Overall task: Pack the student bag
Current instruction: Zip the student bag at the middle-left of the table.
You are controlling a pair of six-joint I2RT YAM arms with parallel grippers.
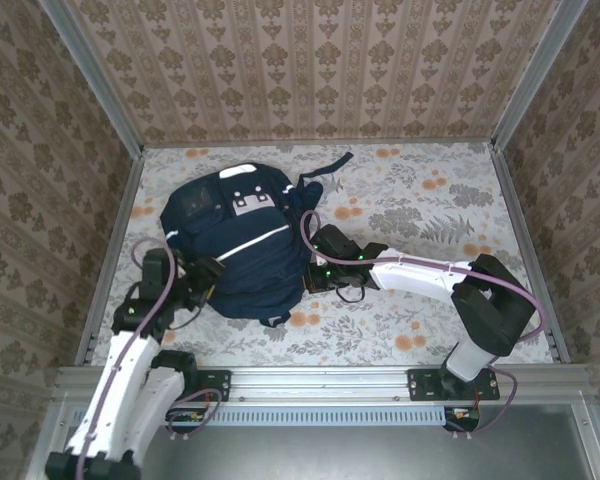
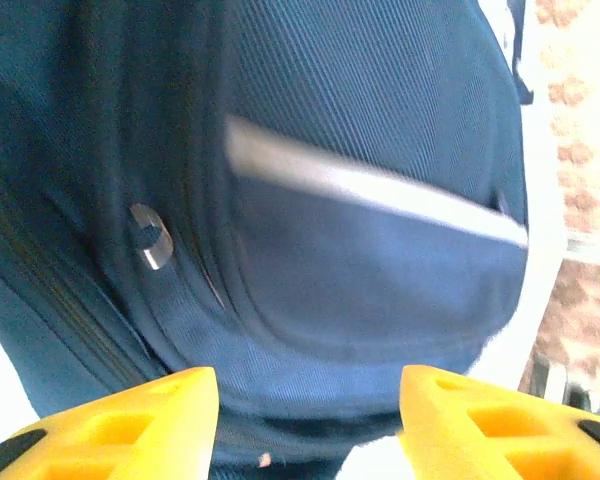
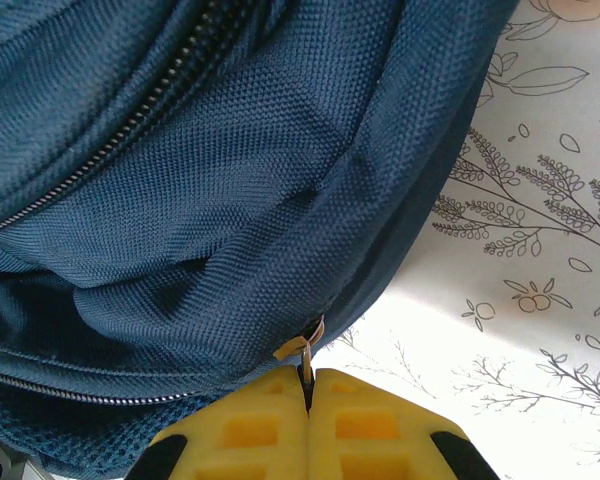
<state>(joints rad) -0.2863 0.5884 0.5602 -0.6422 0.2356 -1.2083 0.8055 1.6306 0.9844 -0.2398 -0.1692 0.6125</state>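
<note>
The student bag (image 1: 242, 245) lies flat, striped front up, with the floral tablecloth (image 1: 430, 200) beneath it. At the bag's right edge the right gripper (image 3: 308, 385) is pinched closed on a small metal zipper pull (image 3: 306, 358). At the bag's lower left corner the left gripper (image 2: 305, 400) is spread wide, its yellow fingers (image 2: 130, 420) holding nothing

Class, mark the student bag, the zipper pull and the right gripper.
student bag (image 1: 250, 272), top external view, navy front panel.
zipper pull (image 3: 305, 352), right wrist view, metal tab above the fingertips.
right gripper (image 3: 309, 385), right wrist view, between its closed fingertips.
</note>
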